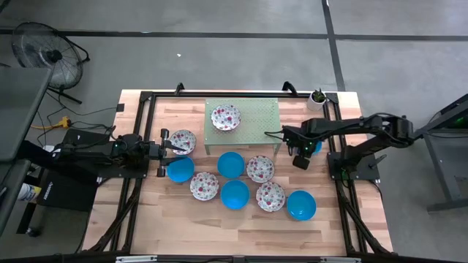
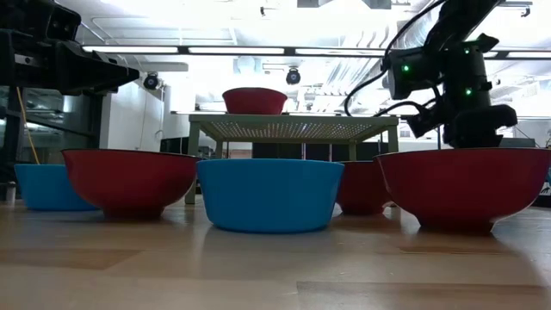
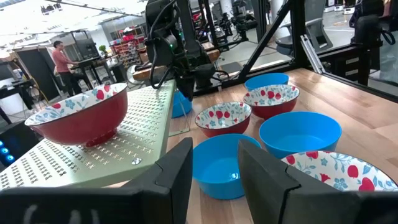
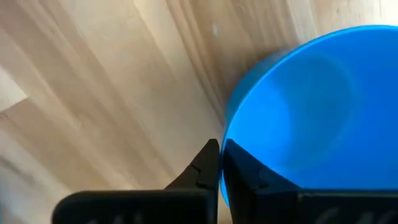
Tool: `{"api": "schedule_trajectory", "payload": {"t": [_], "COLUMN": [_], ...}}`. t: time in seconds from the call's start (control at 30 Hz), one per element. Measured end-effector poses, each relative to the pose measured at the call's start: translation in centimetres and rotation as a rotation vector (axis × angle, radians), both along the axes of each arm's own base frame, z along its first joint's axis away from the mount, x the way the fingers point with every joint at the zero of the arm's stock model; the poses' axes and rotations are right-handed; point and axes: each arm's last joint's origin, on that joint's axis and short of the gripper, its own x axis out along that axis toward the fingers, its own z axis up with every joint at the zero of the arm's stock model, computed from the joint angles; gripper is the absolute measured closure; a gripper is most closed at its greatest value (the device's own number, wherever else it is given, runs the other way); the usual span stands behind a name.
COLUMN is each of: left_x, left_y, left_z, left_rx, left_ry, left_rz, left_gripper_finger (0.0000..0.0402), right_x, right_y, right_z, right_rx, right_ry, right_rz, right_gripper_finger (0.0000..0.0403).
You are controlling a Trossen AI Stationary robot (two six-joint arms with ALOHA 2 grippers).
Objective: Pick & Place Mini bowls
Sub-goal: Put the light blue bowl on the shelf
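Several mini bowls sit on the wooden table, plain blue ones like the bowl (image 1: 231, 164) and floral white ones with red outsides like the bowl (image 1: 259, 169). One floral bowl (image 1: 225, 117) stands on the pale green perforated stand (image 1: 256, 124). My right gripper (image 1: 300, 159) is shut on a blue bowl (image 1: 314, 146) right of the stand. My left gripper (image 1: 174, 146) is open and raised above the table, beside a floral bowl (image 1: 183, 140) and a blue bowl (image 1: 180, 169). In the left wrist view its fingers (image 3: 214, 177) hold nothing. My right gripper (image 4: 221, 171) pinches the blue bowl's rim (image 4: 229, 134), one finger inside the bowl and one outside. It comes from above, pointing down. Whether the bowl rests on the table or is lifted, I cannot tell.
A small potted plant (image 1: 317, 97) stands at the table's far right corner. The black frame rails (image 1: 139, 146) run along the table's left and right sides. Bare wood (image 1: 234, 234) lies along the near edge. People and benches show in the room beyond.
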Motion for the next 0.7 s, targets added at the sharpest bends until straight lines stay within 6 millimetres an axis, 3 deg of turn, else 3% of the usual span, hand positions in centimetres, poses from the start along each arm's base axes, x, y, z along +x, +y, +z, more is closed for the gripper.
{"api": "schedule_trajectory", "payload": {"t": [0.3, 0.7], "left_x": [0.0, 0.0], "left_y": [0.0, 0.0], "left_z": [0.0, 0.0], "left_rx": [0.0, 0.0], "left_ry": [0.0, 0.0], "left_rz": [0.0, 0.0], "left_gripper_finger": [0.0278, 0.0278], "right_x": [1.0, 2.2], "right_y": [0.0, -0.5], "right_z": [3.6, 11.3], "right_rx": [0.071, 0.019], "right_ry": [-0.007, -0.064], "right_rz": [-0.008, 0.099], "right_gripper_finger": [0.0402, 0.0402]}}
